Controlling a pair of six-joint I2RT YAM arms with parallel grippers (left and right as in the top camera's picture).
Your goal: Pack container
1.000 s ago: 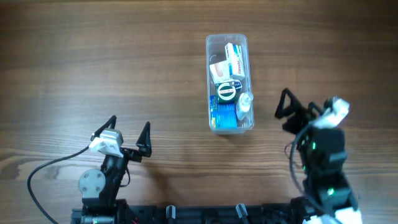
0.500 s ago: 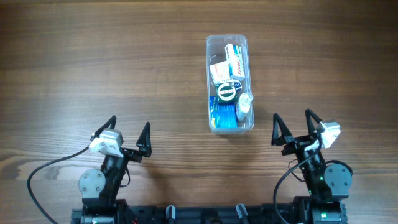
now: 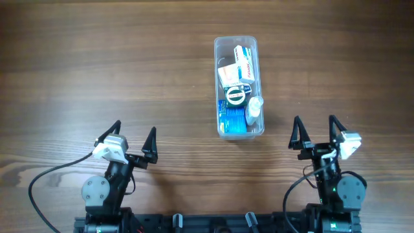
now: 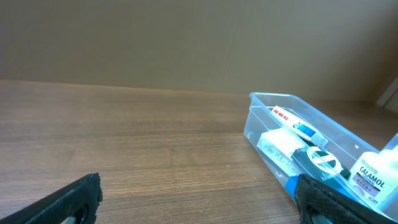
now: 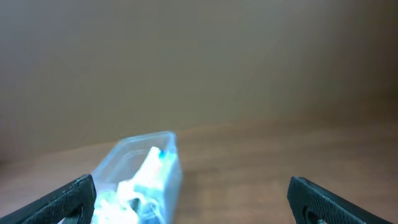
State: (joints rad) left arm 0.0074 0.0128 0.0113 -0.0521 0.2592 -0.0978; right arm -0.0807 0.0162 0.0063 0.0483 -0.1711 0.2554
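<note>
Both pairs of fingers are spread wide and hold nothing. The left gripper (image 3: 135, 134) and the right gripper (image 3: 315, 129) hover low at the near edge of the table (image 3: 97, 58). The container (image 3: 225, 45) lies farther out, nearer the right gripper, packed with small boxes (image 3: 244, 61) and a white bottle (image 3: 255, 109).

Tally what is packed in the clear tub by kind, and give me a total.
White boxes: 2
Round dark tin: 1
Small white bottle: 1
Blue pack: 1
Total in the container: 5
</note>
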